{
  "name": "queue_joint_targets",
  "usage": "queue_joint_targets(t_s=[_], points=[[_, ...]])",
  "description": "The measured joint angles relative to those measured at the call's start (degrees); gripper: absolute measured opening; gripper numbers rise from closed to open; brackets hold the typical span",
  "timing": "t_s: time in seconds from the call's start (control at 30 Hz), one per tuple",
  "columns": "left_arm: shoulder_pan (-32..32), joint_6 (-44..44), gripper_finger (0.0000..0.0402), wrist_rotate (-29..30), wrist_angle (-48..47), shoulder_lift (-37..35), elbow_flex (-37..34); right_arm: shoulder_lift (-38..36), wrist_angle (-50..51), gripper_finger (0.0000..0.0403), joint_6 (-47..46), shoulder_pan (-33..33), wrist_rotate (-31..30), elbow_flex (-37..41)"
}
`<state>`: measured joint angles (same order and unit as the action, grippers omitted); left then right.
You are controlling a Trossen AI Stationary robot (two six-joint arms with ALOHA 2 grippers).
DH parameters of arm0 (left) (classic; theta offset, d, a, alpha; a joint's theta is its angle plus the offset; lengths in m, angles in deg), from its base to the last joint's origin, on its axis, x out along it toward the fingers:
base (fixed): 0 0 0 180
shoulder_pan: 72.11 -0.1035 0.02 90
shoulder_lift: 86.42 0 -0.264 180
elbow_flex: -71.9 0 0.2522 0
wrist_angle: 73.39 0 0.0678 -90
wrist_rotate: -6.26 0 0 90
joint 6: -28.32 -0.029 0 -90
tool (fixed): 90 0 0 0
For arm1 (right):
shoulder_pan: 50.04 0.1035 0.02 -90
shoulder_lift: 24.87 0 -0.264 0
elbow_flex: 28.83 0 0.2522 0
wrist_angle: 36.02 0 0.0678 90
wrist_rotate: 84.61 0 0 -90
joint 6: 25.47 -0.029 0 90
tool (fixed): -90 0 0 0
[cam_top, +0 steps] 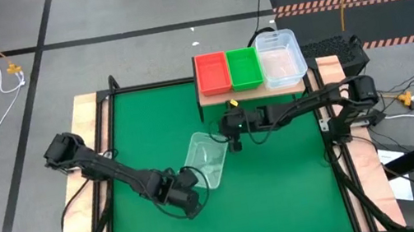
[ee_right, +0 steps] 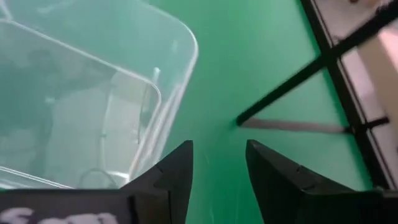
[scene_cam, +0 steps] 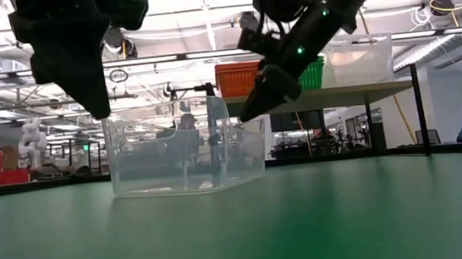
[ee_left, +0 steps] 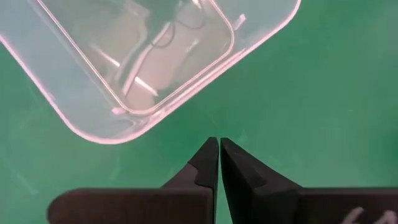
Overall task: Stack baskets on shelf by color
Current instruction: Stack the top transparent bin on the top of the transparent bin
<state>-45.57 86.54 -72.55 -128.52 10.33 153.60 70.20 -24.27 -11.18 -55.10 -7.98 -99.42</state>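
Observation:
One clear basket (cam_top: 207,159) (scene_cam: 186,151) stands on its bottom on the green mat. My left gripper (cam_top: 193,180) (ee_left: 219,143) is shut and hovers just off the basket's near-left corner (ee_left: 106,134), above the mat. My right gripper (cam_top: 232,140) (ee_right: 217,149) is open at the basket's far-right corner (ee_right: 189,50), both fingers outside the wall. The shelf (cam_top: 209,98) (scene_cam: 355,91) at the table's far edge carries a red basket (cam_top: 212,73), a green basket (cam_top: 244,68) and a clear basket (cam_top: 280,59) side by side. My right gripper comes slanting down from the table's far right beside the clear basket's far-right wall (ee_right: 163,118). One finger (ee_right: 177,162) stands right next to that wall; whether it touches, I cannot tell. The basket sits flat on the mat.
The shelf's dark legs (ee_right: 292,87) stand just behind my right gripper. Open green mat (cam_top: 286,195) lies on the near and right sides of the basket. Wooden borders (cam_top: 89,135) run along the table's left and right edges.

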Motion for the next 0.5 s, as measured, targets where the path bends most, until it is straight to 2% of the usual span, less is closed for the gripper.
queue_joint_targets(t_s=[0.13,0.2,0.37,0.5], points=[[0.62,0.48,0.0019,1.12,-1.17,-0.02,0.00,1.28,2.17,0.0129,-2.57,-0.25,0.31,-0.01],[0.64,0.60,0.0019,1.57,-1.59,-0.02,0.00,1.42,3.46,0.0118,-4.31,-0.16,2.74,0.01],[0.62,0.86,0.0019,2.44,-2.29,-0.02,0.00,0.39,11.90,0.0090,-11.72,2.18,13.47,0.01],[1.17,1.99,0.0019,2.55,-3.08,-0.02,0.00,-2.84,13.76,0.0071,-16.61,9.42,21.38,0.12]])
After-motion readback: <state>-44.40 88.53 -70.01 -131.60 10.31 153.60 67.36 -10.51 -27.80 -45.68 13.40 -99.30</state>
